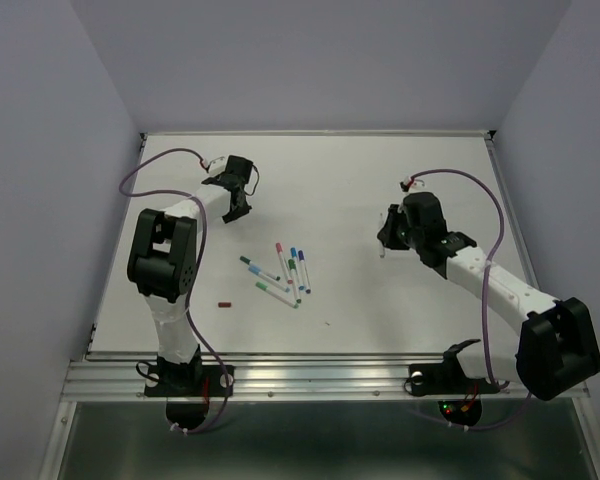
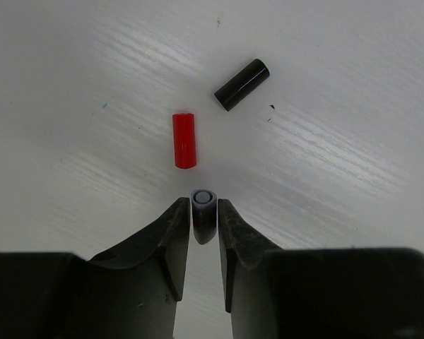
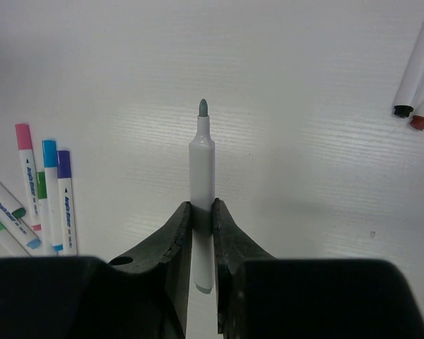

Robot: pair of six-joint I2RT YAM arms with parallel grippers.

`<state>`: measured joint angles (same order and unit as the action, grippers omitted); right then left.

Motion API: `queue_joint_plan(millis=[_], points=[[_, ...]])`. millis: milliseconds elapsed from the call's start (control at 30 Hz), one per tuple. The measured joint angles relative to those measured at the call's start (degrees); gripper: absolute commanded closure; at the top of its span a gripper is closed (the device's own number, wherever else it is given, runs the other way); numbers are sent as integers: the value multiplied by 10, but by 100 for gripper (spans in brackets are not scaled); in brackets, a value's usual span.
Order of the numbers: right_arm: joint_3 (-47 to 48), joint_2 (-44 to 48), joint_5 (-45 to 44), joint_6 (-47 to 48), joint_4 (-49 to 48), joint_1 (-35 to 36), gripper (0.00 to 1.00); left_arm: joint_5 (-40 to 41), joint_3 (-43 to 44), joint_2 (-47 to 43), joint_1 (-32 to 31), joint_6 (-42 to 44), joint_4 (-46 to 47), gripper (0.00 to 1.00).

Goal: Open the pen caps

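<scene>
On the white surface (image 1: 380,160), left gripper (image 2: 203,213) releases a grey cap (image 2: 203,201), red cap (image 2: 184,140) at eleven o'clock; right gripper (image 3: 202,212) clamps an uncapped pen (image 3: 202,159).

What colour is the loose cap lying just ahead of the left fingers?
The cap is red; the left wrist view shows it best.

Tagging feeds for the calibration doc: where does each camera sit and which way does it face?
Top external: above and behind the bases, looking down on the table; left arm and right arm show whole.
Left wrist: on the left arm, looking down past the left end effector, opening around a grey cap; red cap and black cap beyond.
Right wrist: on the right arm, looking down past the right end effector, shut on an uncapped pen.
Shared: top and right wrist both show the capped pens.
</scene>
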<state>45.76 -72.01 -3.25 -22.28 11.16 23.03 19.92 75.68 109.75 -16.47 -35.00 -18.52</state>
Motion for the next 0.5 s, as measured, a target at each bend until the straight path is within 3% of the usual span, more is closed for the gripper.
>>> queue_joint_plan(millis=[367, 467, 500], points=[[-1, 0, -1, 1, 0, -17, 99, 3, 1, -3, 0, 1, -13, 48], [-1, 2, -4, 3, 4, -24, 99, 0, 1, -14, 0, 2, -18, 38], [-1, 3, -5, 3, 5, -27, 99, -4, 1, -23, 0, 3, -19, 30]])
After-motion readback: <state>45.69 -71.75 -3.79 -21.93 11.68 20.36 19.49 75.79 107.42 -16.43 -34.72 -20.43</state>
